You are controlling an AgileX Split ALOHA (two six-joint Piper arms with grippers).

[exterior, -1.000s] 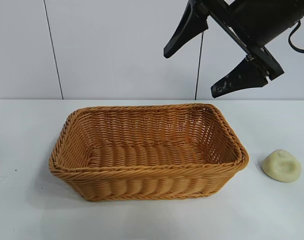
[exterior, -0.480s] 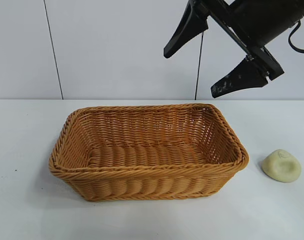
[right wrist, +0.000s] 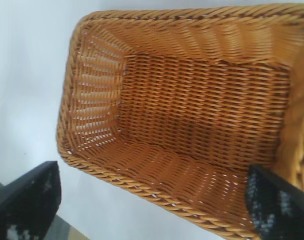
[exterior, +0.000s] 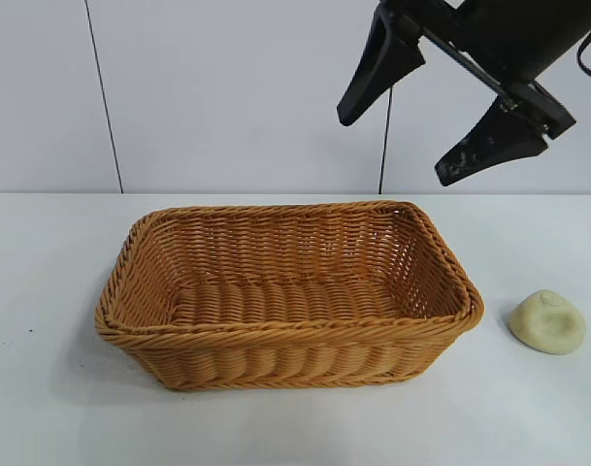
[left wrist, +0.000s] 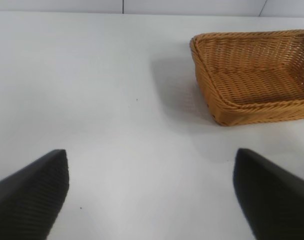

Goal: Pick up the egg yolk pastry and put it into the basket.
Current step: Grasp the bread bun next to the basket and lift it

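The egg yolk pastry (exterior: pixel 547 321), a small pale cream dome, lies on the white table just right of the basket (exterior: pixel 276 333), an orange-brown wicker rectangle with nothing in it. My right gripper (exterior: pixel 396 149) hangs open high above the basket's far right corner, up and left of the pastry, with nothing between its fingers. In the right wrist view the gripper (right wrist: pixel 152 170) looks down into the basket (right wrist: pixel 142 182); the pastry is out of that view. My left gripper (left wrist: pixel 151 160) is open over bare table, away from the basket (left wrist: pixel 201 65).
The white table (exterior: pixel 52 291) stretches around the basket, with a pale panelled wall (exterior: pixel 227 87) behind. Bare tabletop lies left of the basket and around the pastry.
The right gripper has shifted a little to the right. The left gripper has shifted a little and turned. The pastry and the basket have not moved.
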